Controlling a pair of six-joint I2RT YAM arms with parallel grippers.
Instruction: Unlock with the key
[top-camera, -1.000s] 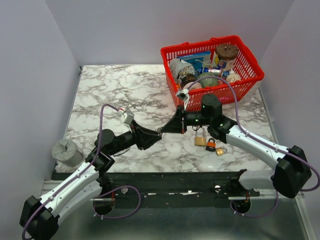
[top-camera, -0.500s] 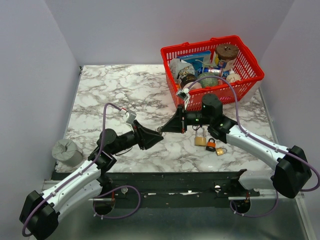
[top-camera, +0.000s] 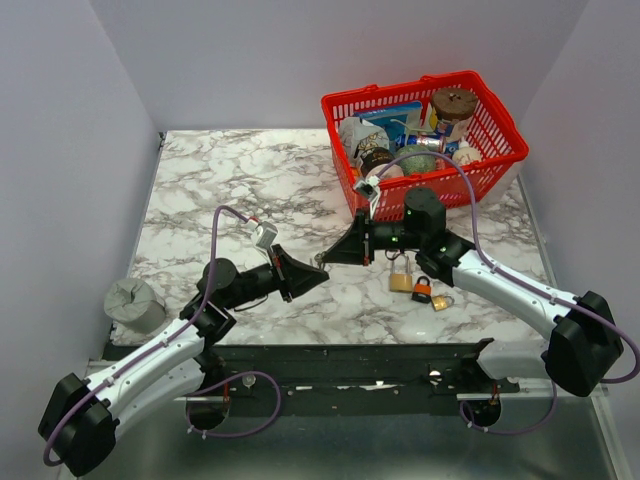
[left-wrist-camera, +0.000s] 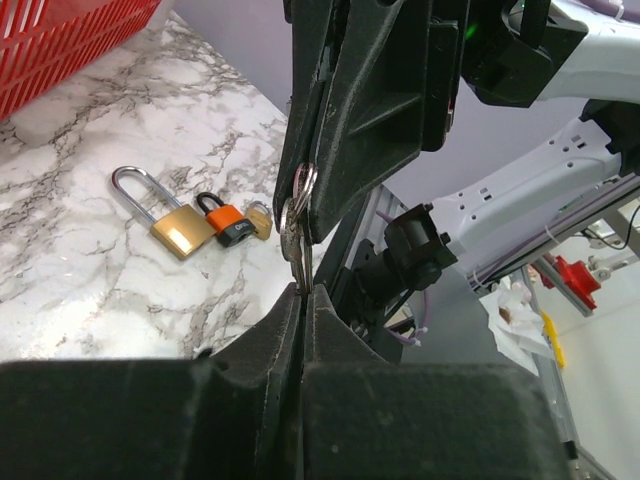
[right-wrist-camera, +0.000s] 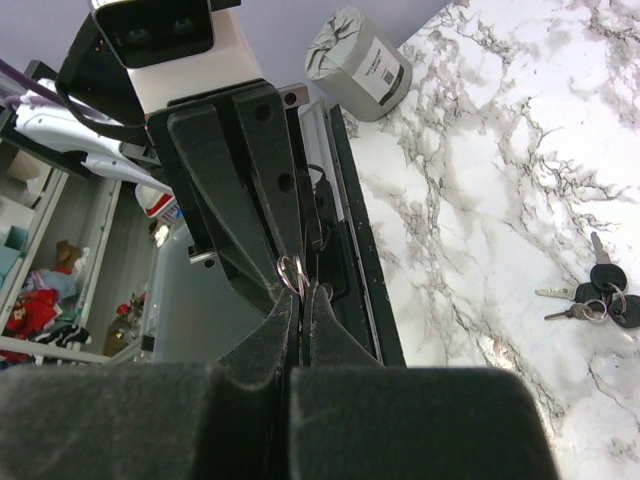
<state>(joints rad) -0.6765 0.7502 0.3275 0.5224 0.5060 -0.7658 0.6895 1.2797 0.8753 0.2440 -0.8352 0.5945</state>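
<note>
Above the marble table (top-camera: 230, 180), the key (left-wrist-camera: 293, 240) sits between both grippers. The right gripper (right-wrist-camera: 298, 300) pinches it by its ring (right-wrist-camera: 292, 271), and the left gripper (left-wrist-camera: 303, 295) has just clamped its blade, so a handover toward the padlocks (top-camera: 422, 291) seems underway.

We look down on a white-and-grey marbled tabletop (top-camera: 250, 180), closed in by plain pale grey walls (top-camera: 250, 60) behind and at both sides. A dark metal rail (top-camera: 350, 362) runs along its near edge, under soft, even light.
</note>
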